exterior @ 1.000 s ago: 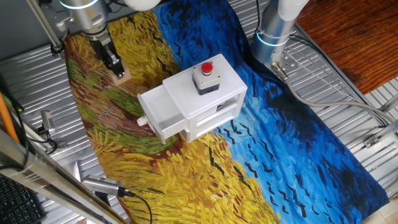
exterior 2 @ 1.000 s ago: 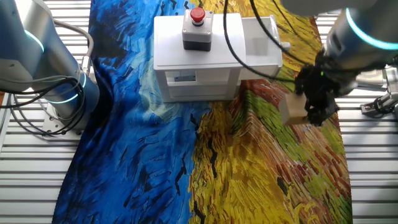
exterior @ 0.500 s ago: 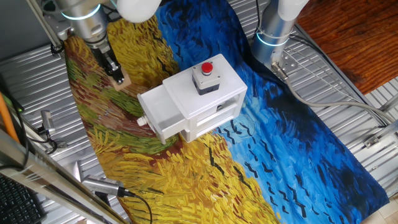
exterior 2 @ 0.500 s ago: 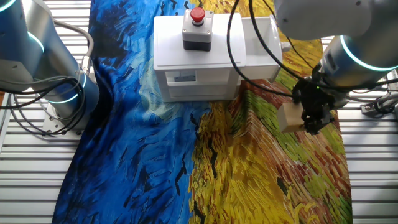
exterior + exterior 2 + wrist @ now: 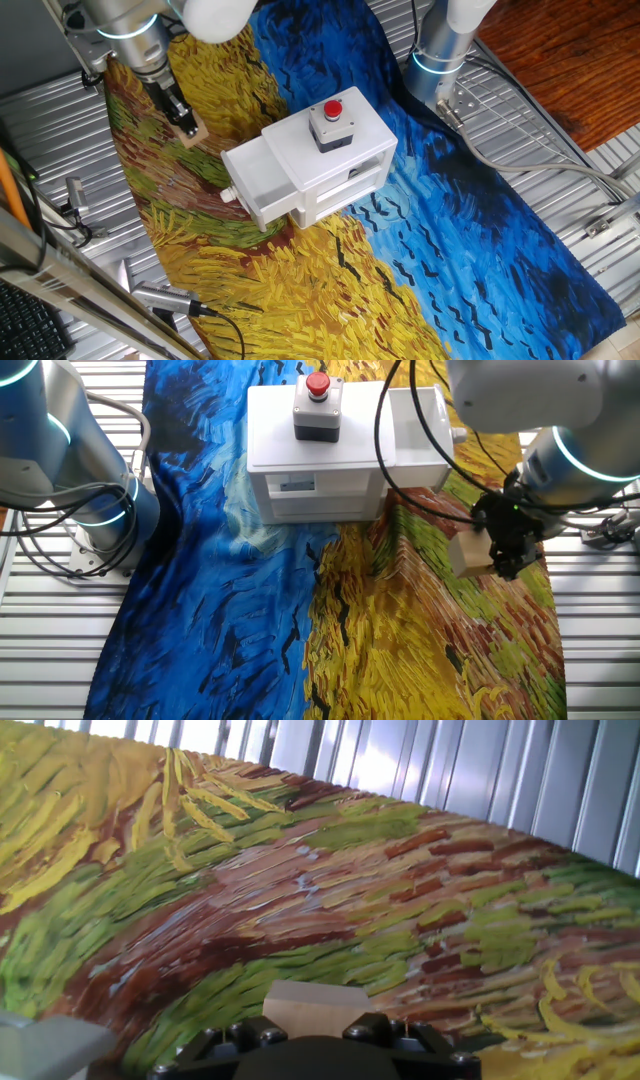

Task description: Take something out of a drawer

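One block (image 5: 467, 552) in pincer (image 5: 505, 550)

Slatted metal tabletop under a painted cloth

The ribbed grey tabletop (image 5: 560, 200) carries a cloth (image 5: 470, 260) printed with blue and yellow brushstrokes, laid across its middle with bare slats showing on both sides. On the cloth stands a white box (image 5: 335, 150) with its drawer (image 5: 255, 185) pulled out. One arm base is mounted on the slats beside the cloth, with cables (image 5: 560, 165) trailing over the metal
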`<state>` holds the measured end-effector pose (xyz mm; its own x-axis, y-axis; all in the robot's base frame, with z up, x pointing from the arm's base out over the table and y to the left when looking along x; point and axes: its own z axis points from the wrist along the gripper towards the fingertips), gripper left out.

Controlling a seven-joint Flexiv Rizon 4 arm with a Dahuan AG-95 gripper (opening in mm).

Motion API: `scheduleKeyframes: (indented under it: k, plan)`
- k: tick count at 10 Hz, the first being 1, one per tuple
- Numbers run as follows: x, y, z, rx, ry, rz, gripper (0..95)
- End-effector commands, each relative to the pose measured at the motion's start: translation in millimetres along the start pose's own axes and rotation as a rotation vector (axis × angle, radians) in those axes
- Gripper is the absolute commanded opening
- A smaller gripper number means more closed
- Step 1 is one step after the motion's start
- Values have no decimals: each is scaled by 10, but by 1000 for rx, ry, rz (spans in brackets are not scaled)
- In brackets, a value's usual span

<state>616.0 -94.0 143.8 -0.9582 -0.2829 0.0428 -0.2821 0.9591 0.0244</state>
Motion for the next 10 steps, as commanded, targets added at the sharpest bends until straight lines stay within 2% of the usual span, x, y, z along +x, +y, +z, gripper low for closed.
scheduleKeyframes:
  k: [1, 3, 6, 8, 10]
  plan:
    - [1, -3, 2, 15, 9, 39, 0]
    - [-2, -24, 13, 10, 7, 69, 0]
    - [17, -159, 188, -5, -9, 100, 0]
    - [20, -163, 253, -5, -13, 109, 0]
    - [25, -153, 398, -1, -22, 100, 0]
